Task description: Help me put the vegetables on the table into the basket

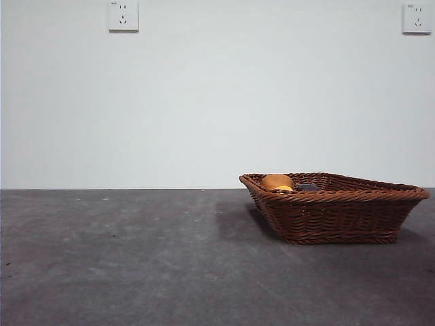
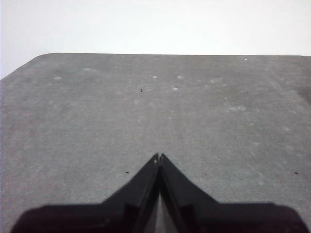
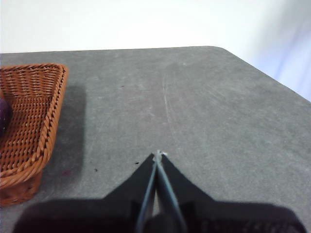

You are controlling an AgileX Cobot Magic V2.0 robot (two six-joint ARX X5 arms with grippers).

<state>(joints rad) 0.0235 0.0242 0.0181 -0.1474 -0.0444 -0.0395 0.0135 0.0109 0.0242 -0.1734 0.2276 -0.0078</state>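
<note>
The reddish-brown wicker basket (image 1: 336,207) stands on the dark grey table (image 1: 122,258) at the right. Inside it the brown potato (image 1: 276,181) rises over the rim, with a bit of yellow corn (image 1: 284,189) below it and the dark eggplant (image 1: 309,187) beside it. In the right wrist view the basket (image 3: 29,126) shows with the purple eggplant (image 3: 4,115) at the picture's edge. My right gripper (image 3: 158,155) is shut and empty over bare table beside the basket. My left gripper (image 2: 159,157) is shut and empty over bare table.
A white wall with two sockets (image 1: 123,15) stands behind the table. The table's far edge and rounded corner (image 3: 218,48) show in the right wrist view. Neither arm shows in the front view.
</note>
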